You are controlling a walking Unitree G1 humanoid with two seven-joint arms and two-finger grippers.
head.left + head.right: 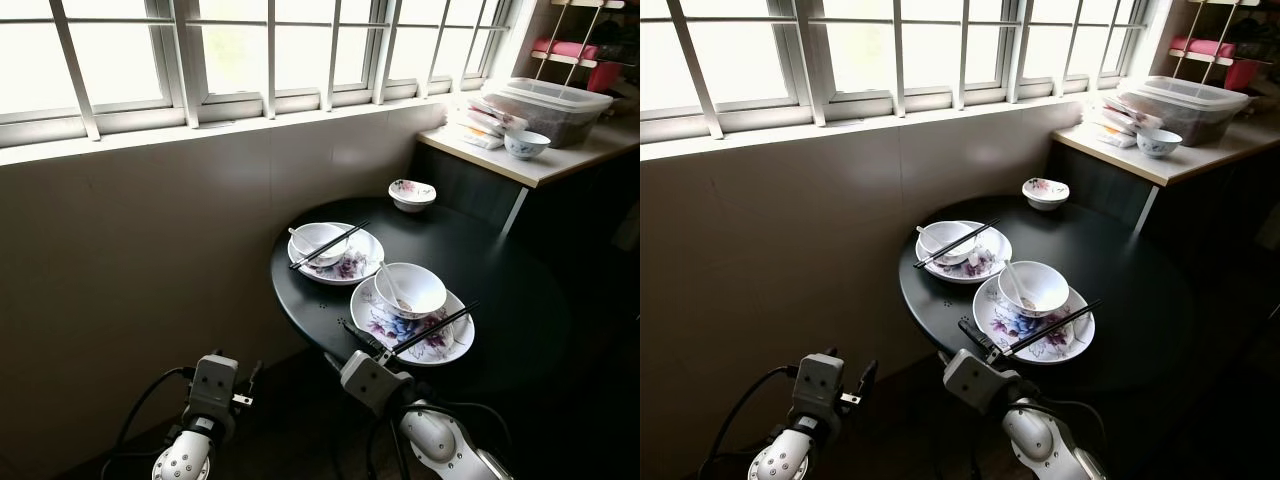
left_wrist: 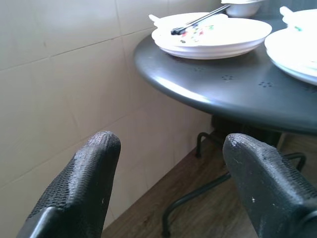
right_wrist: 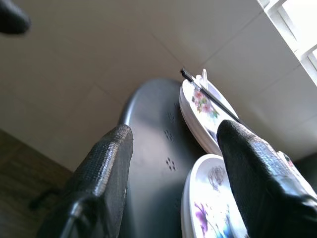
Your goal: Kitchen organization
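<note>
Black textured jaws on your right gripper [image 3: 171, 163] stand wide and hold nothing, just off the near rim of the round dark bench [image 1: 500, 290]. Your left gripper [image 2: 171, 173] is wide too, low beside the tiled wall [image 1: 150, 250]. On the bench you have 2 floral plates, near plate [image 1: 440, 335] and far plate [image 1: 360, 265], each carrying a white bowl, spoon and black chopsticks [image 1: 435, 330]. Beyond them sits 1 small floral bowl [image 1: 412, 194].
</note>
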